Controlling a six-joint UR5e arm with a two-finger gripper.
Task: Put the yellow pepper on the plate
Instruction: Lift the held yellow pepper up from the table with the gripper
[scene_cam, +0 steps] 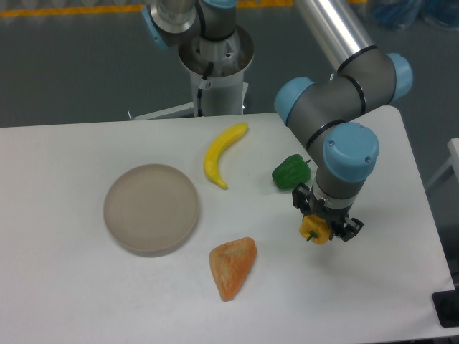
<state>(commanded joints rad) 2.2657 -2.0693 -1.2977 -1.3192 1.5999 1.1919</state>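
Observation:
The yellow pepper (314, 228) is small and yellow-orange, at the right of the table, between the fingers of my gripper (324, 225). The gripper points straight down and is shut on the pepper; I cannot tell whether the pepper rests on the table or is held above it. The plate (151, 208) is a round beige-grey dish at the left middle of the table, far to the left of the gripper, with nothing on it.
A green pepper (290, 173) lies just up and left of the gripper. A yellow banana (220, 154) lies behind the plate's right side. An orange wedge-shaped food piece (232, 266) lies in front, between plate and gripper. The table's right edge is near the gripper.

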